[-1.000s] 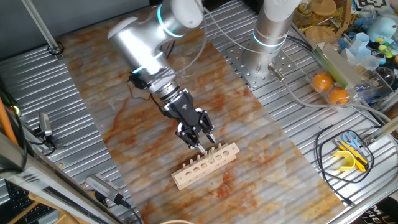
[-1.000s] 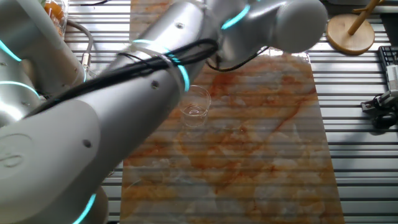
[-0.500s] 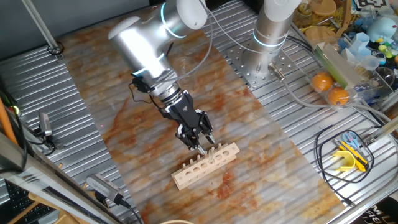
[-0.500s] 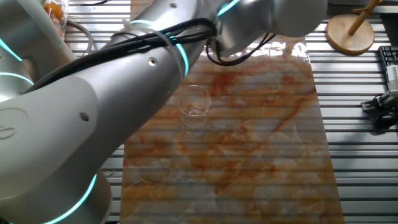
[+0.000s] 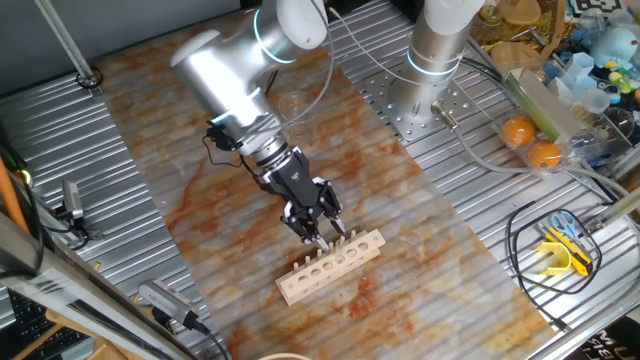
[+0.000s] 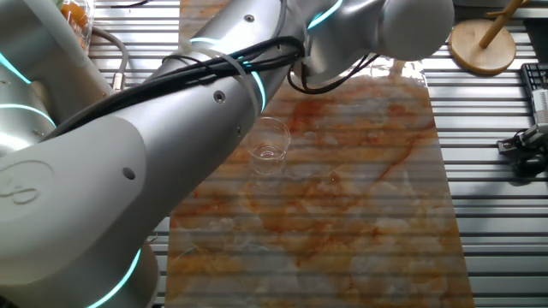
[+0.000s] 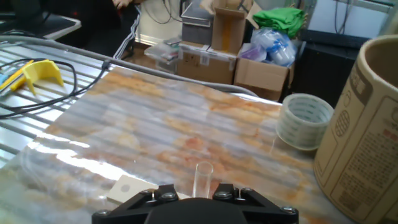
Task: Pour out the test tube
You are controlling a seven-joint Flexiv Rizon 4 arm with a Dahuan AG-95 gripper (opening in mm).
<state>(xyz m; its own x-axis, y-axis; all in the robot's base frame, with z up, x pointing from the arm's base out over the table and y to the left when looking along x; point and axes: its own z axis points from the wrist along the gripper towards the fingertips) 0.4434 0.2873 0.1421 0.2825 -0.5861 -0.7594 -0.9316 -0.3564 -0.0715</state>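
Note:
The test tube, a thin clear glass tube, stands up between the black finger mounts in the hand view. My gripper appears partly open around it. In one fixed view the gripper tilts down over the middle of the pale wooden rack; the tube itself is too faint to make out there. A clear glass beaker stands on the marbled mat behind the arm, and the other fixed view shows the beaker too. In that view the gripper is out of the picture.
A tape roll and a tall cardboard cylinder stand on the mat to the right in the hand view. The arm's base is at the back. Two oranges and clutter lie far right. A wooden stand sits on the ribbed table.
The arm has shifted a little to the left while the gripper stays low over the rack. The beaker and the rack have not moved.

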